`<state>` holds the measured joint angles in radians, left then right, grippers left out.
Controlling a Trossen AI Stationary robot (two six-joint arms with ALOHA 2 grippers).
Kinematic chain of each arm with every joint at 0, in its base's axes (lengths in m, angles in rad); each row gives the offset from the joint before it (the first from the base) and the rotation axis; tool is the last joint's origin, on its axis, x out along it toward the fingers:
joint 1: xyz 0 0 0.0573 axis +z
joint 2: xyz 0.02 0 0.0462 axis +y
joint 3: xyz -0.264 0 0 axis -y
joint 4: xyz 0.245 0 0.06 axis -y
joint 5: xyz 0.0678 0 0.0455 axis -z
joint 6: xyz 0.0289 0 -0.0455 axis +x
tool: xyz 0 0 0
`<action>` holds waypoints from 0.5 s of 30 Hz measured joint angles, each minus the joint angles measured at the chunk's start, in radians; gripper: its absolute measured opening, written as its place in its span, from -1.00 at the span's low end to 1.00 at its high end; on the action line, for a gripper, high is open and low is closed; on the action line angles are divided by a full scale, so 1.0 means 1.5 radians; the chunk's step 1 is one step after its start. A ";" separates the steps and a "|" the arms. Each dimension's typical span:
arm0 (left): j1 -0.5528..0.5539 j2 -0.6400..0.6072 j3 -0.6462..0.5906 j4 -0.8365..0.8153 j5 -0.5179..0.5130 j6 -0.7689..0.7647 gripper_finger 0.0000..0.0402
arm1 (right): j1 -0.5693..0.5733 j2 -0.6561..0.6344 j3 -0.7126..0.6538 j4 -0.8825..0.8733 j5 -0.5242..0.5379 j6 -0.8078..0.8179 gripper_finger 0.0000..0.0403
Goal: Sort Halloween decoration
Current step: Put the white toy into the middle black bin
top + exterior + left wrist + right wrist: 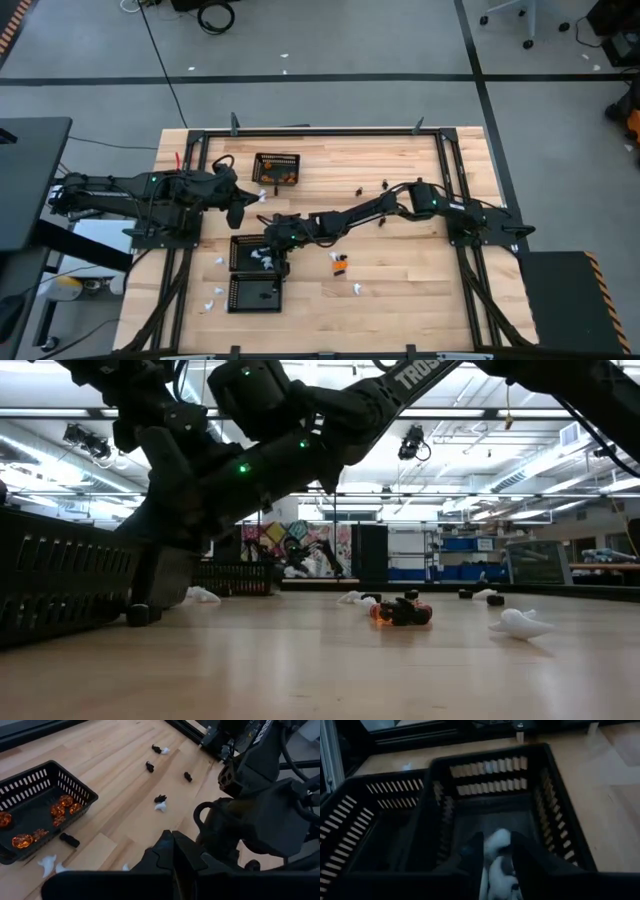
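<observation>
Our left gripper (240,203) hangs with its fingers pressed together, holding nothing, over the table (400,290) beside the basket of orange pieces (277,168). Next, our right gripper (496,865) reaches across over the middle basket (555,805), its fingers a little apart with white pieces (497,857) between them; we cannot tell whether it grips them. A third basket (254,294) touches that one on the near side. Farther right, black pieces (372,186) and an orange piece (340,262) lie scattered on bare wood, some close together.
</observation>
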<state>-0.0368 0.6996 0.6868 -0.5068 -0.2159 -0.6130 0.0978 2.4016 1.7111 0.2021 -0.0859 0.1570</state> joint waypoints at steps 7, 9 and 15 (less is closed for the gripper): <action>0.000 0.000 0.000 -0.001 0.000 0.013 -0.96 | -0.014 -0.021 0.005 0.001 -0.011 0.005 -0.30; 0.000 0.000 0.000 -0.001 0.000 0.017 -0.96 | -0.020 -0.043 0.006 -0.003 -0.011 0.003 -0.29; 0.000 0.000 0.000 -0.005 0.000 0.022 -0.96 | -0.040 -0.107 -0.020 -0.076 0.004 -0.012 -0.30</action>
<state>-0.0365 0.6994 0.6868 -0.5136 -0.2161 -0.5804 0.0385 2.2404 1.6809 0.0885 -0.0792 0.1391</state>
